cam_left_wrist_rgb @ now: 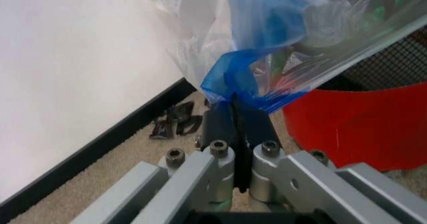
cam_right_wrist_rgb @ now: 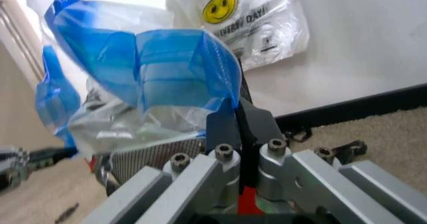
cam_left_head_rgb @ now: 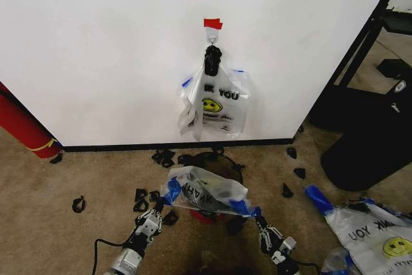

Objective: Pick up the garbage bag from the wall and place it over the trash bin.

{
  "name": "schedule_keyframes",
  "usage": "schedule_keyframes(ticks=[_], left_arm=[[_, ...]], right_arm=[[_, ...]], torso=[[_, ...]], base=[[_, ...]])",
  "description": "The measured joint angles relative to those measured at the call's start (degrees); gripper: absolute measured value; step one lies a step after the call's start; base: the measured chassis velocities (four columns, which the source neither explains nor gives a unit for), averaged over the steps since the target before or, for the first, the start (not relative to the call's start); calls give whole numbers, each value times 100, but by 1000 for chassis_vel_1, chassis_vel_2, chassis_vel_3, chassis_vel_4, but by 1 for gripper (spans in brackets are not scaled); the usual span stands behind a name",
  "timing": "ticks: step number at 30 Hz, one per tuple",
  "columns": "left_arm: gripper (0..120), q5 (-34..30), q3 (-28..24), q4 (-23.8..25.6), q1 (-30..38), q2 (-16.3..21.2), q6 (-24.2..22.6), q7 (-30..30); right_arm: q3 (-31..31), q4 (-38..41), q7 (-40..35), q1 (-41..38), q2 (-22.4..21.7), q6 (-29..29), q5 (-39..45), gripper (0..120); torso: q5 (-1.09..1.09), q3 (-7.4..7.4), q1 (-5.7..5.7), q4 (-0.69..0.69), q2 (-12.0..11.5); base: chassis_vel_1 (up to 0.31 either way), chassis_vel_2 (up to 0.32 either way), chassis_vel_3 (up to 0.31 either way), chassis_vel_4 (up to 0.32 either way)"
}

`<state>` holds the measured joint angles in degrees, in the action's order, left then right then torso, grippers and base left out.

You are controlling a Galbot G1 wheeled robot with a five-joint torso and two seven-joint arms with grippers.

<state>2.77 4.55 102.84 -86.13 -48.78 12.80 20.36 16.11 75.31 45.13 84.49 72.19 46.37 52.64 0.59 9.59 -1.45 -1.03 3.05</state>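
Beige carpet runs up to the wall (cam_left_head_rgb: 96, 49), where a hook (cam_left_head_rgb: 212, 48) under a strip of red tape (cam_left_head_rgb: 213, 23) carries smiley-face bags (cam_left_head_rgb: 217, 104); small black clips (cam_left_head_rgb: 163, 157) lie scattered along the baseboard. Low in front of it, the garbage bag (cam_left_head_rgb: 207, 192) is stretched between the two arms and sits over the trash bin (cam_left_head_rgb: 215, 162), whose mesh side and red base show beneath the plastic in the wrist views. The left gripper (cam_left_head_rgb: 156, 209) is pinched together on a blue strip at one corner of the bag, and the right gripper (cam_left_head_rgb: 259, 218) is clamped on the blue edge at the opposite corner. Holding the two corners apart like this likely keeps the mouth spread wide enough to span the rim. The bag still looks bunched and crinkled across the top, so I judge it to be draped rather than pulled down around the bin. More smiley-face bags lie on the floor toward the right, beside a large black container (cam_left_head_rgb: 370, 143).
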Motion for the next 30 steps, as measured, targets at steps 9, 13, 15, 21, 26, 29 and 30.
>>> schedule_keyframes(ticks=[9, 13, 15, 21, 26, 29, 30], left_arm=[[0, -766, -8, 2, 216, 116, 277, -454], [8, -1060, 13, 30, 280, 152, 621, -917], [18, -1189, 66, 150, 262, 262, 796, -1404], [39, -1181, 339, 343, 205, 573, 1006, -2138], [53, -1167, 517, 461, 221, 747, 1113, -2521], [68, -1152, 861, 557, 221, 994, 1354, -3244], [73, -1145, 996, 562, 238, 1051, 1427, -3586]], right_arm=[[50, 33, -94, -25, 28, -117, -248, 0], [176, 126, 68, 42, -59, -100, -457, 8], [309, 290, 264, 156, -195, -159, -652, 20], [587, 857, 851, 498, -644, -672, -624, 42], [831, 1159, 1266, 609, -869, -810, -412, 55], [1229, 1582, 1929, 772, -1014, -1049, -194, 68], [1368, 1712, 2160, 793, -1023, -1148, -153, 73]], torso=[[-6, 1, 0, -1, 0], [-1, 0, 0, -1, 0], [-3, 0, 0, -1, 0], [-1, 0, 0, -1, 0], [-1, 0, 0, 0, 0], [-2, 0, 0, -1, 0], [-1, 0, 0, -1, 0]], base=[[0, 0, 0, 0], [0, 0, 0, 0], [0, 0, 0, 0], [0, 0, 0, 0], [0, 0, 0, 0], [0, 0, 0, 0], [0, 0, 0, 0]])
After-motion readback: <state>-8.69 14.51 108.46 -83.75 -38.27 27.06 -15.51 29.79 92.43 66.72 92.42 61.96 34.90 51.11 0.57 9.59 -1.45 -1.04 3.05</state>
